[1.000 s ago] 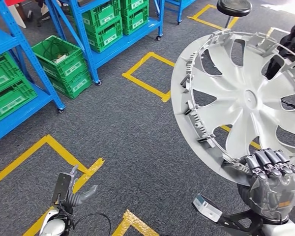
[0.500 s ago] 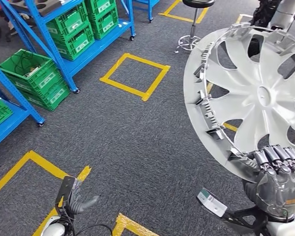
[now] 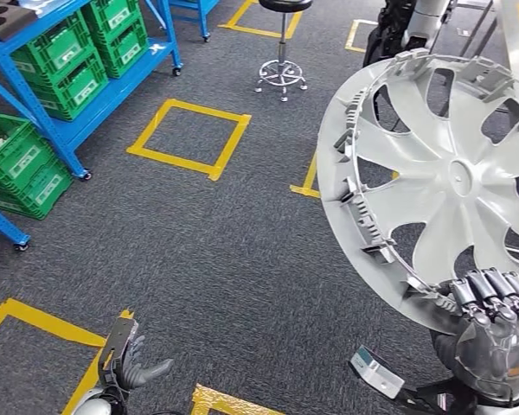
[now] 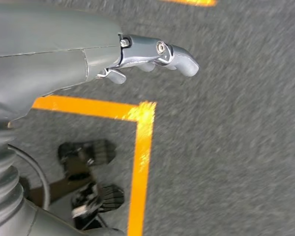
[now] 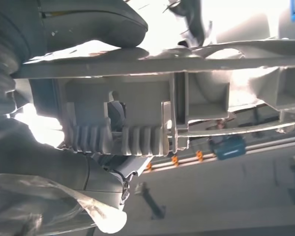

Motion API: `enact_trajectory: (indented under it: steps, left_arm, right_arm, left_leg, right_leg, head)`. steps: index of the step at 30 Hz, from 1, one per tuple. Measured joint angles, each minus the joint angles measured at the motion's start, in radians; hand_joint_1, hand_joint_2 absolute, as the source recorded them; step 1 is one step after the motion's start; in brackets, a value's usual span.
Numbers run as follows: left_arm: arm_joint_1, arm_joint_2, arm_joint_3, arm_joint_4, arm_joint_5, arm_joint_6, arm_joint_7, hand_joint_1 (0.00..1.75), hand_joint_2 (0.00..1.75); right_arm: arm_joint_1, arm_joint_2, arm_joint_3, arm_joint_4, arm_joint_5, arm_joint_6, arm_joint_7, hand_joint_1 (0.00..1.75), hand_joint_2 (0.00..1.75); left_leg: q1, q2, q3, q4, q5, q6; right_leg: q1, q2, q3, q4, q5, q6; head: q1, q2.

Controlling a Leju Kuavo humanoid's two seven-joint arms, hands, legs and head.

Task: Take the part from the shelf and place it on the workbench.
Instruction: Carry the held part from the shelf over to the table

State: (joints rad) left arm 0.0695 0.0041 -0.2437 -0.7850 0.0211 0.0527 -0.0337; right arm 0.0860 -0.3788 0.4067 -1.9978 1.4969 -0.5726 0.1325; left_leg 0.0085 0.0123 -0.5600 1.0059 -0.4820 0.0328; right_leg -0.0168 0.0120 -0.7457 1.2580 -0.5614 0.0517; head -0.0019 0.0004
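Carry step: right hand (image 3: pixel 494 333) fingers clamp the hubcap (image 3: pixel 439 181) rim at 6 o'clock, left hand (image 3: pixel 127 363) loose and empty; next, find the bench.

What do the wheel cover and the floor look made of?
Wheel cover: probably moulded plastic with a silver-grey satin finish; broad spokes, moulded clips and ribs along the rim. The right hand grips its lower edge.
Floor: dark grey carpet, judging by its speckled, looped texture, marked with yellow tape.
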Motion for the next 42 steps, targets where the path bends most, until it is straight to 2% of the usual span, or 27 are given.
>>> enact_trajectory:
  steps: [1, 2, 3, 5, 7, 8, 10, 12, 14, 15, 16, 17, 18, 20, 21, 23, 25, 27, 29, 31, 32, 33, 35, 37, 38, 40, 42]
  left_arm:
    - [0.002, 0.000, 0.000, 0.001, 0.006, -0.004, 0.013, 0.00, 1.75]
    - [0.003, 0.000, 0.000, 0.001, 0.012, -0.007, 0.026, 0.00, 1.75]
    - [0.004, 0.000, 0.000, 0.001, 0.016, -0.010, 0.037, 0.00, 1.75]
    - [0.005, 0.000, -0.001, 0.001, 0.020, -0.013, 0.052, 0.00, 1.75]
    - [0.005, 0.001, -0.002, 0.002, 0.020, -0.013, 0.064, 0.00, 1.75]
    - [0.006, 0.002, -0.003, 0.002, 0.020, -0.014, 0.069, 0.00, 1.75]
    - [0.006, 0.002, -0.005, 0.002, 0.022, -0.015, 0.076, 0.00, 1.75]
    - [0.006, 0.003, -0.006, 0.004, 0.025, -0.017, 0.079, 0.00, 1.75]
    - [0.009, 0.003, -0.009, 0.007, 0.028, -0.018, 0.080, 0.00, 1.75]
    - [0.011, 0.003, -0.010, 0.010, 0.030, -0.019, 0.080, 0.00, 1.75]
    - [0.014, 0.003, -0.012, 0.012, 0.031, -0.019, 0.080, 0.00, 1.75]
    - [0.015, 0.003, -0.012, 0.014, 0.032, -0.019, 0.080, 0.00, 1.75]
    - [0.015, 0.004, -0.012, 0.016, 0.033, -0.019, 0.080, 0.00, 1.75]
    - [0.014, 0.006, -0.012, 0.018, 0.040, -0.022, 0.083, 0.00, 1.75]
    - [0.013, 0.007, -0.013, 0.020, 0.045, -0.023, 0.085, 0.00, 1.75]
    - [0.012, 0.010, -0.016, 0.025, 0.053, -0.027, 0.092, 0.00, 1.75]
    - [0.010, 0.010, -0.018, 0.028, 0.059, -0.030, 0.096, 0.00, 1.75]
    - [0.007, 0.011, -0.021, 0.029, 0.061, -0.031, 0.096, 0.00, 1.75]
    - [0.008, 0.012, -0.022, 0.031, 0.061, -0.031, 0.096, 0.00, 1.75]
    - [0.010, 0.014, -0.024, 0.034, 0.061, -0.031, 0.096, 0.00, 1.75]
    - [0.010, 0.014, -0.025, 0.036, 0.061, -0.031, 0.096, 0.00, 1.75]
    - [0.010, 0.014, -0.027, 0.037, 0.061, -0.031, 0.096, 0.00, 1.75]
    - [0.009, 0.014, -0.029, 0.038, 0.061, -0.031, 0.096, 0.00, 1.75]
    - [0.008, 0.016, -0.029, 0.040, 0.061, -0.031, 0.096, 0.00, 1.75]
    - [0.007, 0.017, -0.029, 0.040, 0.061, -0.031, 0.097, 0.00, 1.75]
    - [0.006, 0.018, -0.031, 0.041, 0.062, -0.032, 0.097, 0.00, 1.75]
    - [0.004, 0.019, -0.033, 0.042, 0.064, -0.032, 0.098, 0.00, 1.75]
  right_arm:
    - [0.003, 0.000, 0.000, 0.000, 0.000, -0.003, 0.001, 1.75, 1.75]
    - [0.006, 0.000, 0.000, 0.000, 0.000, -0.006, 0.002, 1.75, 1.75]
    - [0.008, 0.000, 0.000, 0.000, 0.000, -0.008, 0.004, 1.75, 1.75]
    - [0.011, 0.000, 0.000, 0.000, 0.000, -0.014, 0.006, 1.75, 1.75]
    - [0.014, 0.000, 0.000, -0.002, 0.000, -0.022, 0.005, 1.75, 1.75]
    - [0.016, 0.000, 0.000, -0.003, 0.000, -0.026, 0.004, 1.75, 1.75]
    - [0.020, 0.000, 0.000, -0.006, 0.000, -0.029, 0.001, 1.75, 1.75]
    - [0.020, 0.000, 0.000, -0.009, 0.000, -0.030, -0.002, 1.75, 1.75]
    - [0.019, 0.000, 0.001, -0.011, 0.000, -0.030, -0.004, 1.75, 1.75]
    - [0.019, 0.000, 0.001, -0.011, 0.000, -0.030, -0.005, 1.75, 1.75]
    - [0.019, 0.000, 0.002, -0.011, 0.000, -0.030, -0.005, 1.75, 1.75]
    - [0.020, 0.000, 0.002, -0.011, 0.000, -0.030, -0.005, 1.75, 1.75]
    - [0.020, 0.000, 0.002, -0.011, 0.000, -0.030, -0.005, 1.75, 1.75]
    - [0.020, 0.000, 0.002, -0.011, 0.000, -0.030, -0.005, 1.75, 1.75]
    - [0.018, 0.000, 0.003, -0.011, 0.000, -0.030, -0.005, 1.75, 1.75]
    - [0.016, 0.000, 0.005, -0.011, 0.000, -0.030, -0.003, 1.75, 1.75]
    - [0.017, 0.000, 0.007, -0.011, 0.000, -0.030, -0.001, 1.75, 1.75]
    - [0.016, 0.000, 0.010, -0.012, 0.000, -0.030, 0.000, 1.75, 1.75]
    - [0.011, 0.000, 0.012, -0.013, 0.000, -0.030, 0.000, 1.75, 1.75]
    - [0.008, 0.000, 0.016, -0.013, 0.000, -0.030, -0.002, 1.75, 1.75]
    - [0.008, 0.000, 0.017, -0.013, 0.000, -0.030, -0.002, 1.75, 1.75]
    - [0.008, 0.000, 0.017, -0.013, 0.000, -0.030, -0.002, 1.75, 1.75]
    - [0.008, 0.000, 0.018, -0.013, 0.000, -0.030, -0.001, 1.75, 1.75]
    - [0.005, 0.000, 0.018, -0.013, 0.000, -0.030, 0.000, 1.75, 1.75]
    - [0.004, 0.000, 0.019, -0.014, 0.000, -0.030, 0.000, 1.75, 1.75]
    - [0.003, 0.000, 0.020, -0.014, 0.000, -0.030, 0.002, 1.75, 1.75]
    - [0.002, 0.000, 0.022, -0.014, 0.000, -0.030, 0.006, 1.75, 1.75]
  left_leg:
    - [-0.001, 0.013, 0.000, 0.000, -0.001, 0.000]
    - [-0.001, 0.026, 0.001, 0.001, -0.002, -0.001]
    - [-0.001, 0.038, 0.002, 0.001, -0.004, -0.003]
    - [-0.004, 0.058, 0.005, 0.003, -0.010, -0.011]
    - [-0.010, 0.074, 0.010, 0.006, -0.016, -0.021]
    - [-0.012, 0.082, 0.011, 0.007, -0.017, -0.026]
    - [-0.008, 0.093, 0.017, 0.009, -0.024, -0.036]
    - [-0.003, 0.060, 0.004, 0.053, -0.058, -0.045]
    - [-0.001, 0.013, -0.052, 0.179, -0.124, -0.047]
    - [-0.001, 0.003, -0.086, 0.248, -0.151, -0.046]
    - [-0.001, -0.001, -0.110, 0.294, -0.161, -0.045]
    - [-0.001, -0.003, -0.117, 0.302, -0.150, -0.043]
    - [-0.002, -0.007, -0.107, 0.270, -0.119, -0.040]
    - [-0.001, -0.040, -0.054, 0.140, -0.042, -0.032]
    - [0.001, -0.061, -0.029, 0.079, -0.019, -0.028]
    - [0.001, -0.083, -0.008, 0.027, -0.012, -0.025]
    - [0.000, -0.065, -0.005, 0.016, -0.008, -0.018]
    - [0.002, -0.042, -0.001, 0.004, -0.001, -0.007]
    - [0.001, -0.018, 0.000, -0.002, 0.002, 0.000]
    - [-0.001, 0.007, 0.000, -0.002, 0.001, 0.002]
    - [-0.002, 0.020, 0.000, -0.002, 0.000, 0.002]
    - [-0.002, 0.031, 0.000, -0.002, -0.001, 0.000]
    - [-0.003, 0.052, 0.003, 0.000, -0.005, -0.006]
    - [-0.008, 0.068, 0.005, 0.004, -0.011, -0.016]
    - [-0.011, 0.076, 0.007, 0.006, -0.012, -0.021]
    - [-0.010, 0.091, 0.010, 0.006, -0.014, -0.030]
    - [-0.005, 0.068, 0.003, 0.029, -0.036, -0.040]
  right_leg:
    - [-0.002, -0.004, -0.015, 0.033, -0.007, 0.003]
    - [-0.004, -0.007, -0.012, 0.029, 0.004, 0.005]
    - [-0.005, -0.015, 0.013, -0.016, 0.031, 0.006]
    - [-0.002, -0.055, 0.093, -0.156, 0.083, 0.005]
    - [0.004, -0.081, 0.139, -0.233, 0.098, -0.006]
    - [0.007, -0.078, 0.142, -0.237, 0.095, -0.013]
    - [0.006, -0.055, 0.140, -0.239, 0.098, -0.026]
    - [0.004, -0.035, 0.143, -0.243, 0.101, -0.039]
    - [0.003, -0.013, 0.144, -0.244, 0.102, -0.047]
    - [0.005, 0.000, 0.144, -0.244, 0.102, -0.049]
    - [0.006, 0.014, 0.145, -0.243, 0.102, -0.049]
    - [0.007, 0.028, 0.145, -0.243, 0.102, -0.049]
    - [0.007, 0.041, 0.146, -0.242, 0.102, -0.049]
    - [0.008, 0.067, 0.148, -0.240, 0.102, -0.048]
    - [0.008, 0.080, 0.146, -0.237, 0.102, -0.045]
    - [0.005, 0.101, 0.138, -0.236, 0.105, -0.035]
    - [0.000, 0.115, 0.128, -0.238, 0.109, -0.022]
    - [0.002, 0.079, 0.105, -0.206, 0.087, -0.013]
    - [0.004, 0.021, 0.053, -0.100, 0.031, -0.007]
    - [0.002, -0.001, -0.002, 0.017, -0.013, -0.001]
    - [0.001, -0.005, -0.010, 0.036, -0.013, 0.001]
    - [-0.001, -0.009, 0.003, 0.014, 0.005, 0.002]
    - [-0.002, -0.038, 0.076, -0.119, 0.061, 0.004]
    - [0.002, -0.069, 0.137, -0.224, 0.089, -0.004]
    - [0.005, -0.075, 0.147, -0.241, 0.088, -0.010]
    - [0.008, -0.054, 0.146, -0.240, 0.091, -0.024]
    - [0.006, -0.036, 0.146, -0.242, 0.095, -0.037]
  head:
    - [0.000, 0.000]
    - [0.000, 0.000]
    - [0.000, 0.000]
    - [0.001, 0.000]
    - [-0.002, 0.000]
    - [-0.003, 0.000]
    - [-0.005, 0.000]
    - [-0.008, 0.000]
    - [-0.012, 0.000]
    - [-0.013, 0.000]
    - [-0.013, 0.000]
    - [-0.013, 0.000]
    - [-0.013, 0.000]
    - [-0.013, 0.000]
    - [-0.013, 0.000]
    - [-0.013, 0.000]
    - [-0.013, 0.000]
    - [-0.008, 0.000]
    - [-0.003, 0.000]
    - [-0.003, 0.000]
    - [-0.002, 0.000]
    - [-0.002, 0.000]
    - [-0.002, 0.000]
    - [-0.003, 0.000]
    - [-0.004, 0.000]
    - [-0.005, 0.000]
    - [-0.006, 0.000]
